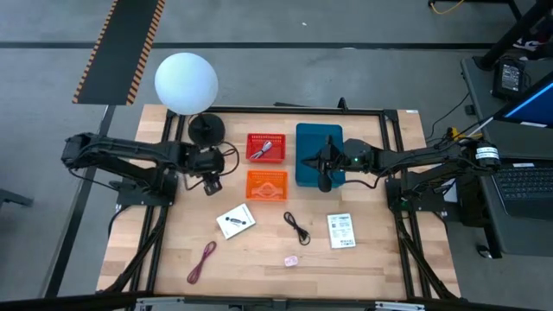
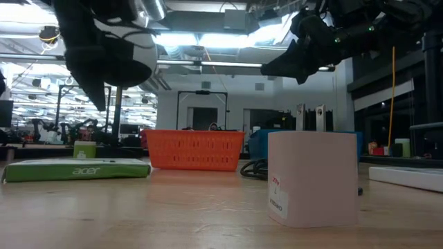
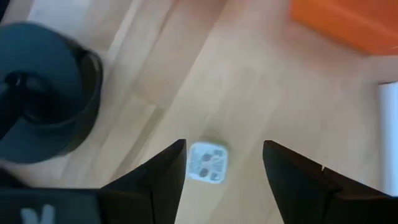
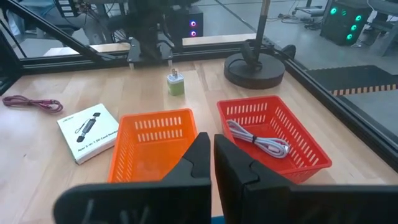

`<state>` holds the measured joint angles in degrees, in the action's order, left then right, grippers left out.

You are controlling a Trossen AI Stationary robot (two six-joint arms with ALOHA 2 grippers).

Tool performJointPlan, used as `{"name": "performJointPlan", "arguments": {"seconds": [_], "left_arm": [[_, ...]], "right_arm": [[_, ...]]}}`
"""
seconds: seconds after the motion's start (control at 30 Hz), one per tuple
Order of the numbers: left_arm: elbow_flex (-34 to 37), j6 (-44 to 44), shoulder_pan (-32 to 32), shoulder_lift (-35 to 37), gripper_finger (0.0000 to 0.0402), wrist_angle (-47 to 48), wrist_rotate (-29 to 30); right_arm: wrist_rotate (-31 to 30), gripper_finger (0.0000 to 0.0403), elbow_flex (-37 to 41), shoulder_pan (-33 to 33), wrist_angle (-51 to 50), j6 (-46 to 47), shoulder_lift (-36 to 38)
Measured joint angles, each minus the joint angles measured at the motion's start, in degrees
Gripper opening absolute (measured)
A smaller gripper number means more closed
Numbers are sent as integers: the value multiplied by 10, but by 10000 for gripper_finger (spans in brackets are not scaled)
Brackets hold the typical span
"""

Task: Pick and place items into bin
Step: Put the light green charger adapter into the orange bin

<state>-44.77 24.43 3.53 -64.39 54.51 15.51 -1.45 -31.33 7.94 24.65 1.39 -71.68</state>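
Note:
My left gripper (image 1: 211,182) is open, pointing down over the table just left of the orange basket (image 1: 266,185). A small white and green plug adapter (image 3: 207,163) stands on the wood below and between its fingers, and it also shows in the right wrist view (image 4: 176,84). My right gripper (image 1: 324,178) is shut and empty, held above the left part of the blue bin (image 1: 318,154). On the near part of the table lie a white packet (image 1: 235,221), a black cord (image 1: 296,228), a second white packet (image 1: 341,230), a tiny pink piece (image 1: 292,259) and a dark-red cord (image 1: 201,262).
A red basket (image 1: 266,147) holding a pale cord (image 4: 258,138) stands behind the orange basket. The white globe lamp (image 1: 186,82) and its black round base (image 1: 206,128) stand at the far left. Black frame rails run along the table's sides.

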Motion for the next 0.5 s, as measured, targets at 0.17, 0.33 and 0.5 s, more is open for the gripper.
{"name": "performJointPlan", "arguments": {"seconds": [0.17,0.33,0.5], "left_arm": [[-25,-16,27,-42,207,36,-1],[-39,-18,44,-69,207,57,-2],[-39,-16,53,-91,207,59,-38]], "right_arm": [[0,5,0,0,4,0,0],[0,5,0,0,4,0,0],[0,5,0,0,4,0,-3]]}}
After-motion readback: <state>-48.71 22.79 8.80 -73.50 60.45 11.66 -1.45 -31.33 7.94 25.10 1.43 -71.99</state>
